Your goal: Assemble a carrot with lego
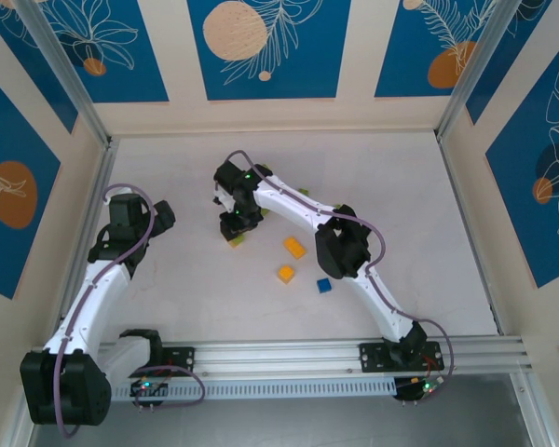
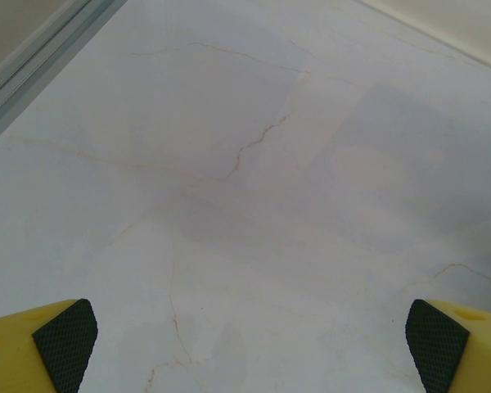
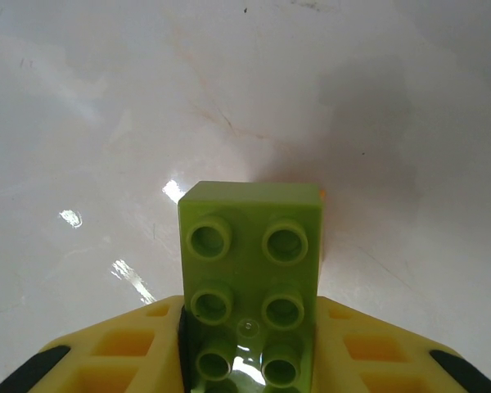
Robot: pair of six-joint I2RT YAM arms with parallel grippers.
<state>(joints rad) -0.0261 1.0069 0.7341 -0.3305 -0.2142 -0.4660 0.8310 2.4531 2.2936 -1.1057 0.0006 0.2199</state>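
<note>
— which step is this?
— placing, it seems. the right claw (image 1: 235, 223) is clamped on a lime brick (image 3: 252, 270), low over the middle of the table (image 1: 401, 205). the left claw (image 2: 245, 344) is spread wide and empty, off to the left. next, i judge, it must seat the brick square and then let go.
— the count?
— from above: a few lime, two orange bricks (image 1: 294, 247) and one blue brick (image 1: 324, 285), loose nearby.

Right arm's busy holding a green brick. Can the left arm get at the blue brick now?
Probably, though tight: the left gripper is open, but the straight way to the blue brick runs past the right gripper and an orange brick, and the blue one lies right beside the right arm's elbow.
</note>
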